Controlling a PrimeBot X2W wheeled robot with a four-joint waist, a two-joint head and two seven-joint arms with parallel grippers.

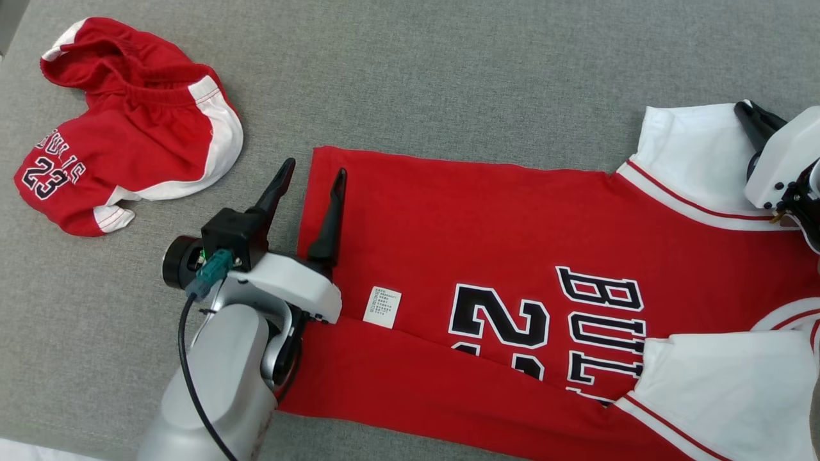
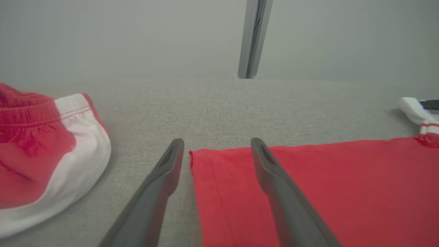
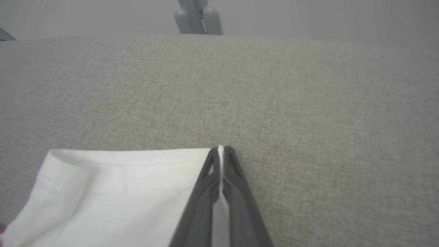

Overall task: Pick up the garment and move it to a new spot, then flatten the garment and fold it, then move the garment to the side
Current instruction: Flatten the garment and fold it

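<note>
A red jersey (image 1: 487,250) with white sleeves and black lettering lies spread on the grey surface, its hem toward the left. My left gripper (image 1: 312,171) is open, its fingers straddling the hem's far corner (image 2: 195,156), one finger off the cloth and one over it. My right gripper (image 3: 222,151) is shut on the edge of the white sleeve (image 3: 116,185), a thin strip of white cloth pinched between its fingers. In the head view that gripper (image 1: 751,114) sits at the far right over the upper sleeve (image 1: 692,147).
Crumpled red and white shorts (image 1: 128,121) lie at the far left, close beside my left gripper and seen too as the shorts (image 2: 44,151) in the left wrist view. A grey post (image 2: 253,37) stands beyond the surface. Bare grey cloth (image 1: 448,70) stretches behind the jersey.
</note>
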